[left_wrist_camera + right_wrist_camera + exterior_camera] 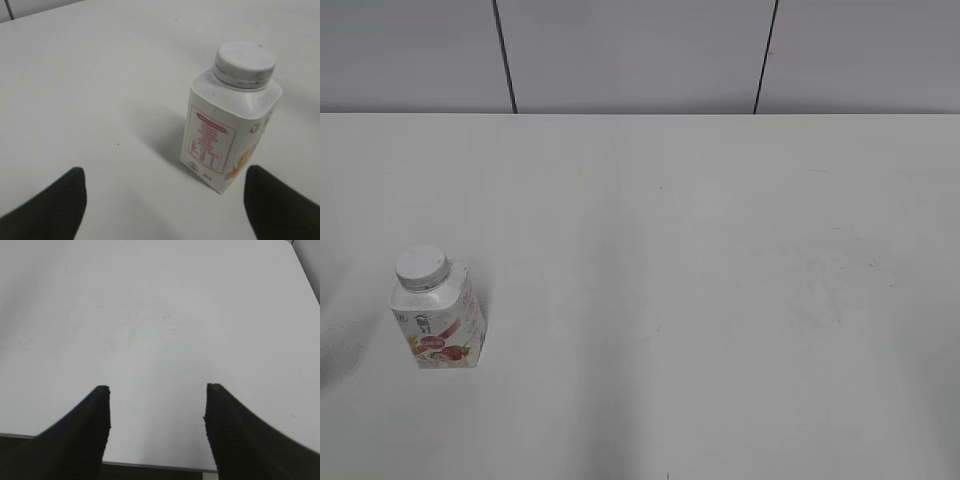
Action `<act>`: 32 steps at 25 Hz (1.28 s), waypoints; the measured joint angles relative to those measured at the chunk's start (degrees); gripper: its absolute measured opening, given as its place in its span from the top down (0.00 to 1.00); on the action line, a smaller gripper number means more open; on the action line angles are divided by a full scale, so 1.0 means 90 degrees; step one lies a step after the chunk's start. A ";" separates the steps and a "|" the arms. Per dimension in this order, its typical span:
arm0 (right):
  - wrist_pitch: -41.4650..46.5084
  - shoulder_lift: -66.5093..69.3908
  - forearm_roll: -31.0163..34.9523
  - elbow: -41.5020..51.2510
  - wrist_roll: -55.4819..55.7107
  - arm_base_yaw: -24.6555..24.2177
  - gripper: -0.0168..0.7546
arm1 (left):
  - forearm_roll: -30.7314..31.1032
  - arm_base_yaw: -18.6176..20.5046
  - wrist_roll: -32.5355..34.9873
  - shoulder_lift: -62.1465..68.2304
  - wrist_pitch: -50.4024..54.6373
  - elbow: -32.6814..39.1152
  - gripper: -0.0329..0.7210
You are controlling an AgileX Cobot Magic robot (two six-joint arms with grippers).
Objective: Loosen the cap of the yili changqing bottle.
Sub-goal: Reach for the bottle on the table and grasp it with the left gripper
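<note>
The yili changqing bottle (440,325) stands upright on the white table (700,300) at the near left, its pink-red label facing the front. Its white ribbed cap (422,267) sits on the neck. In the left wrist view the bottle (225,140) and cap (244,64) lie ahead and to the right of my left gripper (165,192), which is open and empty, a short way from the bottle. My right gripper (157,405) is open and empty above the table's right edge. Neither gripper shows in the exterior view.
A grey panelled wall (640,55) runs behind the table's far edge. The table's right edge (150,465) shows under the right gripper. Nothing else stands on the table in view.
</note>
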 joint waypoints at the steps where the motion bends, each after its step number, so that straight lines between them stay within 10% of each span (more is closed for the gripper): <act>1: 0.0000 0.0000 0.0000 0.0000 0.0000 0.0000 0.36 | 0.0017 0.0000 0.0005 0.0000 0.0000 -0.0038 0.18; 32: 0.0000 0.0000 0.0000 0.0000 0.0000 0.0000 0.36 | 0.0092 -0.2050 0.0514 0.1792 -0.0004 -0.1206 0.18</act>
